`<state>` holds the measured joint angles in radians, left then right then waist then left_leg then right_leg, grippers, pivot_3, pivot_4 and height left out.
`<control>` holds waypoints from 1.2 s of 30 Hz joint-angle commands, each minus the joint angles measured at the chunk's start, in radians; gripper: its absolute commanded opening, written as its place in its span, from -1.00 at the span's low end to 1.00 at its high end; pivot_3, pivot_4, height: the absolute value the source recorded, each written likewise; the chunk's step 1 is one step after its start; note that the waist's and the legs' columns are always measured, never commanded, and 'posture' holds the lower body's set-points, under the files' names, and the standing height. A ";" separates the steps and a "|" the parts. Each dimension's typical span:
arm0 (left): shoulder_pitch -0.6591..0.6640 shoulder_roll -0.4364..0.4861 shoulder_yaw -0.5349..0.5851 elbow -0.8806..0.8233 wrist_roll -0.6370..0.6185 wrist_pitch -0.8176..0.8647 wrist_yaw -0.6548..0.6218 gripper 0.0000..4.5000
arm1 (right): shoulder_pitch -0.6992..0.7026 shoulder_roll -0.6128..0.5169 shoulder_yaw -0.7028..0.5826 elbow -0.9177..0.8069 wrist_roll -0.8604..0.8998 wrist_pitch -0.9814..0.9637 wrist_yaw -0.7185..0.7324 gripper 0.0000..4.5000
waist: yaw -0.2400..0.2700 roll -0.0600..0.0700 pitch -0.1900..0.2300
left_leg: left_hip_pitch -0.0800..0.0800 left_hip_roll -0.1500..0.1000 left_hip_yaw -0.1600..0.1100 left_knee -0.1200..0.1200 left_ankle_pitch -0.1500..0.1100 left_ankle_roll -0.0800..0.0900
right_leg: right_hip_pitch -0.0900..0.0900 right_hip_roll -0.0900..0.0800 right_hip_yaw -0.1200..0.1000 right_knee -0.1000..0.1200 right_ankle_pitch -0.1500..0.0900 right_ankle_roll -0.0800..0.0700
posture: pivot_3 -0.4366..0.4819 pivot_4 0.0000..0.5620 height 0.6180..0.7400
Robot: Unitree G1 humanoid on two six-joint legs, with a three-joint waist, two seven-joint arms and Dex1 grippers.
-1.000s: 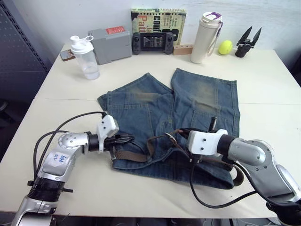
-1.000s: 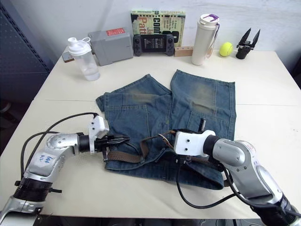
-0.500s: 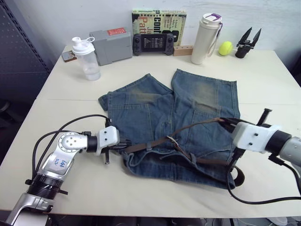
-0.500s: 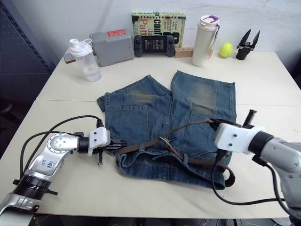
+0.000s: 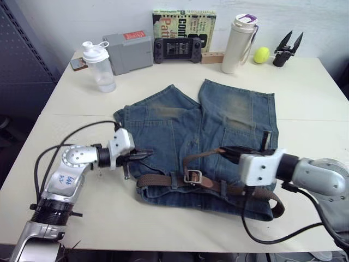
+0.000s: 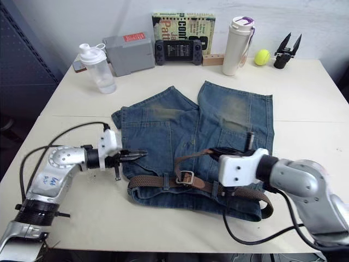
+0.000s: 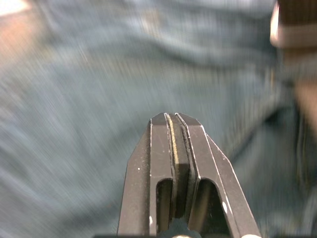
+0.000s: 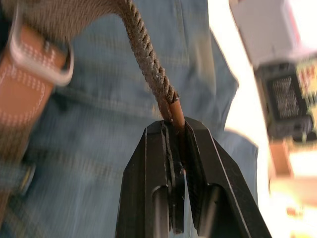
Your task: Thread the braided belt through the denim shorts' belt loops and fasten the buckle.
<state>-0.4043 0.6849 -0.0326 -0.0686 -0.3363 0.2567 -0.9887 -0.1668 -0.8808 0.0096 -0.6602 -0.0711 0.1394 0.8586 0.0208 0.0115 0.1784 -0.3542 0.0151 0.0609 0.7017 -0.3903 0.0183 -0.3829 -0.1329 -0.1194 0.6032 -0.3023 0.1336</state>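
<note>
The denim shorts (image 5: 218, 125) lie flat mid-table, waistband toward me. The braided belt (image 5: 161, 182) runs along that waistband, passing under belt loops (image 5: 224, 187). The silver buckle (image 5: 192, 176) rests near the waistband's middle. From it the belt's free end arcs up to my right gripper (image 5: 224, 151), which is shut on the belt's tip (image 8: 171, 106). My left gripper (image 5: 144, 156) hovers over the shorts' left side just above the belt's left bend. It is shut with nothing between its fingers (image 7: 161, 148).
Along the far edge stand a shaker bottle (image 5: 98, 66), grey box (image 5: 130, 52), game controller (image 5: 175, 49), book (image 5: 184, 22), white flask (image 5: 239, 43), tennis ball (image 5: 261, 54) and a black spare gripper (image 5: 286, 48). Bare tabletop (image 5: 305, 98) flanks the shorts.
My right gripper has carried the belt end back left toward the buckle, and the belt has settled along the waistband. My left gripper still hovers near the waistband's left end.
</note>
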 commanded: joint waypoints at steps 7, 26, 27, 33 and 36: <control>-0.080 -0.021 0.028 -0.245 -0.224 0.297 0.023 0.15 | -0.089 0.060 0.100 -0.002 -0.069 0.023 -0.033 -1.00 | 0.002 -0.001 0.000 | -0.001 -0.001 -0.006 0.001 0.000 0.000 | 0.000 -0.001 0.000 0.000 0.000 0.000 | -0.05 -0.47 0.85; -0.099 -0.108 -0.235 -0.526 0.123 0.527 0.392 0.96 | -0.124 0.084 0.131 -0.013 -0.129 0.060 -0.029 -1.00 | 0.002 -0.001 0.001 | -0.001 0.000 -0.006 0.001 0.000 0.000 | 0.000 0.000 0.000 0.000 0.000 0.000 | -0.05 -0.47 0.85; -0.100 -0.104 -0.238 -0.541 0.124 0.559 0.398 0.96 | -0.127 0.084 0.131 -0.011 -0.129 0.061 -0.028 -1.00 | 0.002 -0.001 0.001 | -0.001 0.000 -0.006 0.001 0.000 0.000 | 0.000 0.000 0.000 0.000 0.000 0.000 | -0.05 -0.47 0.85; -0.105 -0.119 -0.244 -0.577 0.133 0.696 0.457 0.96 | -0.143 0.091 0.142 -0.005 -0.137 0.061 -0.027 -1.00 | 0.003 -0.001 0.001 | -0.001 -0.001 -0.007 0.001 0.000 0.000 | 0.000 0.000 0.001 0.000 0.000 0.000 | -0.05 -0.47 0.85; -0.101 -0.135 -0.257 -0.571 0.148 0.703 0.488 0.96 | -0.149 0.097 0.147 -0.004 -0.141 0.064 -0.026 -1.00 | 0.003 -0.001 0.001 | -0.001 -0.001 -0.007 0.001 0.000 0.000 | 0.000 0.000 0.001 0.000 0.000 0.000 | -0.05 -0.47 0.85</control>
<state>-0.4995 0.5554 -0.2860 -0.6145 -0.2108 0.9553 -0.5242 -0.3015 -0.7893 0.1578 -0.6287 -0.2078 0.2034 0.8376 0.0235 0.0100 0.1793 -0.3555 0.0145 0.0541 0.7029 -0.3903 0.0183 -0.3831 -0.1330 -0.1186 0.6032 -0.3023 0.1335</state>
